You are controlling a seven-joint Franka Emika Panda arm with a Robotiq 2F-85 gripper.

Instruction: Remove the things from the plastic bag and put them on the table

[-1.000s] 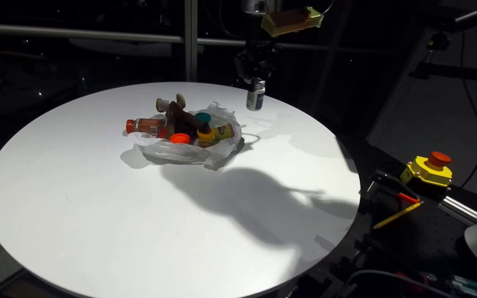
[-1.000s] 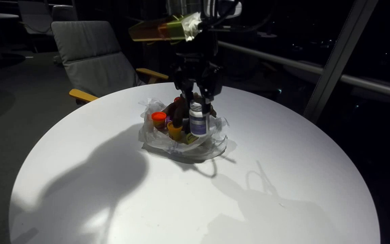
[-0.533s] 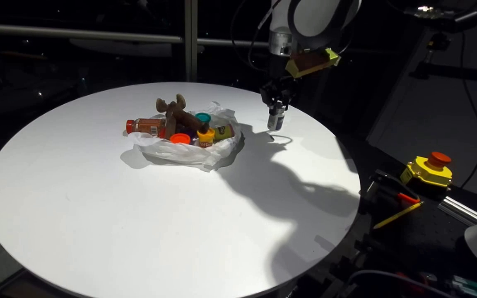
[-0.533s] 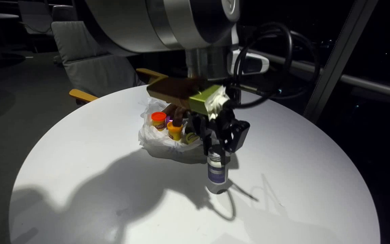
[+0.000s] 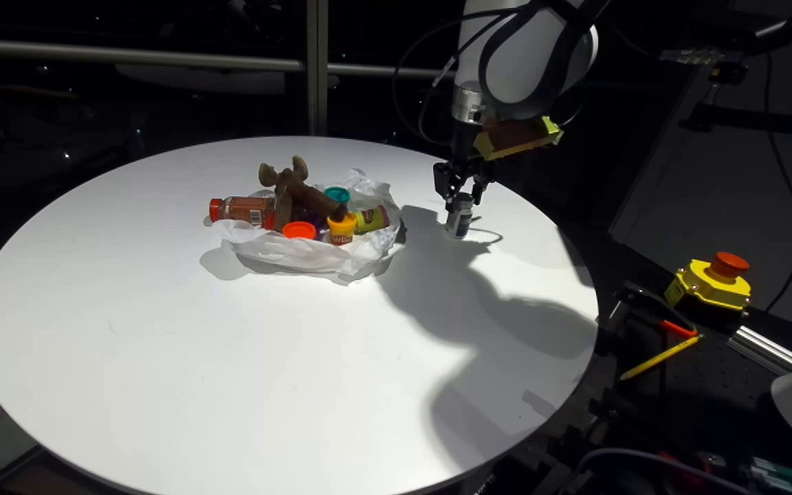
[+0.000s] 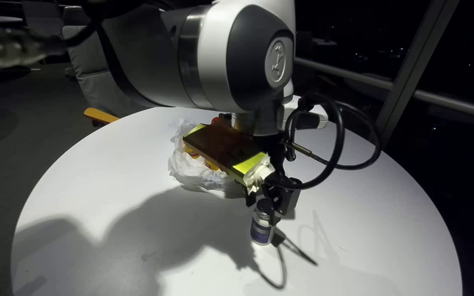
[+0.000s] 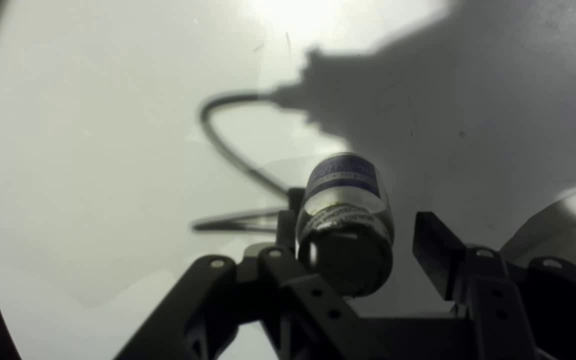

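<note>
A small white bottle with a purple label [image 7: 344,172] and white cap stands upright on the round white table [image 5: 231,357]. My gripper [image 7: 360,234] is open around its top: one finger is close beside the bottle, while a gap separates it from the opposite fingertip [image 7: 435,250]. To the side lies the whitish plastic bag [image 5: 286,253], spread open. In it are a brown plush animal [image 5: 308,198], a red-capped jar [image 5: 248,210], an orange-lidded tub [image 5: 298,229], a yellow tub [image 5: 342,230], a teal lid [image 5: 336,195] and a yellow-green can [image 5: 372,218]. A purple item is mostly hidden.
The yellow-green block on my wrist [image 6: 224,150] covers much of the bag's contents in an exterior view. A cable loop [image 6: 340,135] hangs beside the gripper. A grey chair [image 6: 97,78] stands behind the table. A yellow box with a red button [image 5: 716,282] sits off the table's edge.
My gripper has carried the bottle away from beside the bag and down onto the table. Its fingers have spread off the bottle. The bag and its contents have stayed put.
</note>
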